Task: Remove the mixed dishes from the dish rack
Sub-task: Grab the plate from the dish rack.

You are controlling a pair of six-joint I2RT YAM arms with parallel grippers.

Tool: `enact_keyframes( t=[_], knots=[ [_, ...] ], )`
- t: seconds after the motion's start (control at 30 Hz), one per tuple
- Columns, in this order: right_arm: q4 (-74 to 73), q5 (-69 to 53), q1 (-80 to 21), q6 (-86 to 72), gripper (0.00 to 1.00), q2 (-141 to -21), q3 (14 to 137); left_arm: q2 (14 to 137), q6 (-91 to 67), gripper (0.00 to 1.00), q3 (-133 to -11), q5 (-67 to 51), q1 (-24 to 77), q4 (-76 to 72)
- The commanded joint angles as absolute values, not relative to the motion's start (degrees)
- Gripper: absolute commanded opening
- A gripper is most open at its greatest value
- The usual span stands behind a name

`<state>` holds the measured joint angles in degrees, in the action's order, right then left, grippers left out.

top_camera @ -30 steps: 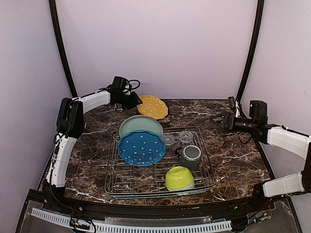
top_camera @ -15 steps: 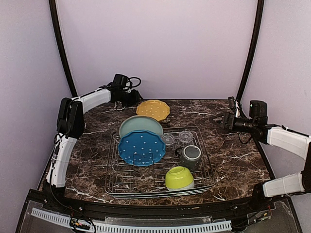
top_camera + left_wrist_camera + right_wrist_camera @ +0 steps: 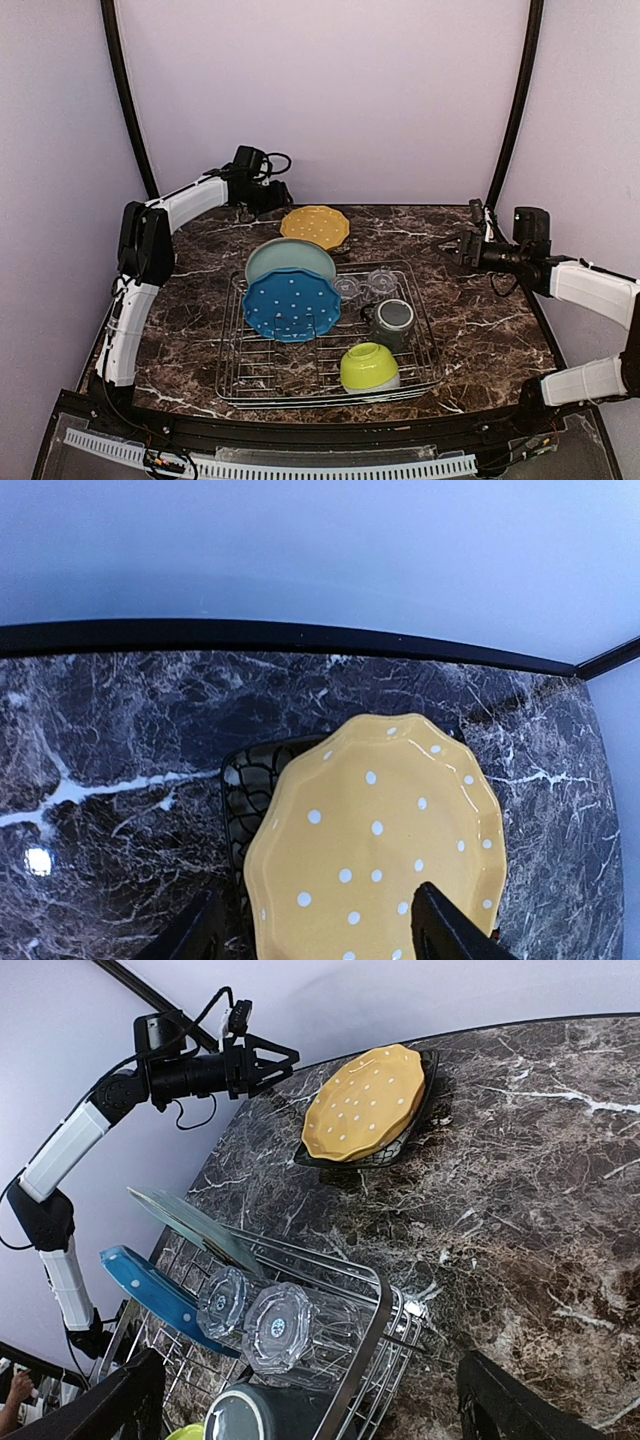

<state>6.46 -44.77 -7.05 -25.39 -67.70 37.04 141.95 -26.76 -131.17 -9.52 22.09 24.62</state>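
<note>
While the dish rack (image 3: pixel 427 352) stands in the middle of the dark marbled surface (image 3: pixel 485 320), most of the dishes are found inside it. At its left part two plates are set on edge: the pale teal plate (image 3: pixel 290 256) at the back and the dotted blue plate (image 3: pixel 290 305) just in front of it. Two clear glasses (image 3: pixel 347 288) are placed side by side at the far middle of the rack, and they are turned over. The dark grey mug (image 3: pixel 392 320) is seen just nearer than the glasses, and the lime-green bowl (image 3: pixel 369 367) is kept at the near right corner.

Outside the rack, at the far edge of the surface, the yellow plate (image 3: pixel 375 840) is laid on top of the black floral plate (image 3: pixel 243 792), of which only a part of the rim is shown.

The left tool (image 3: pixel 315 938) is held above the far left side of these two plates. Its fingers (image 3: pixel 440 932) are spread wide, and nothing is pinched between them. The right tool (image 3: pixel 450 245) is held over the far right part of the surface, well apart from the rack, and is pointed toward the left. In its wrist view both fingers (image 3: pixel 520 1400) are seen far from each other, so it is spread and empty as well.
</note>
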Motion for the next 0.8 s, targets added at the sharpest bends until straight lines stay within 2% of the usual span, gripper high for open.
enact_keyframes(
  t=[0.0, 0.43, 0.57, 0.77],
  knots=[
    [7.43, -44.65, -6.68, -25.02, 0.99, -66.47, 36.93, 137.54, -22.33, 0.66, -134.28, -6.75, 22.2, 27.47],
    [5.19, -43.95, -6.68, -23.92, 0.99, -64.42, 37.31, 126.48, -13.05, 0.81, -131.84, -7.41, 20.75, 29.66],
    [5.1, -44.42, -6.62, -24.0, 0.99, -64.75, 37.7, 119.09, -8.52, 0.82, -123.75, -10.69, 20.74, 25.73],
    [4.39, -44.47, -6.59, -23.73, 0.99, -64.42, 38.27, 104.69, -2.31, 0.83, -105.02, -14.49, 20.79, 17.36]
  ],
)
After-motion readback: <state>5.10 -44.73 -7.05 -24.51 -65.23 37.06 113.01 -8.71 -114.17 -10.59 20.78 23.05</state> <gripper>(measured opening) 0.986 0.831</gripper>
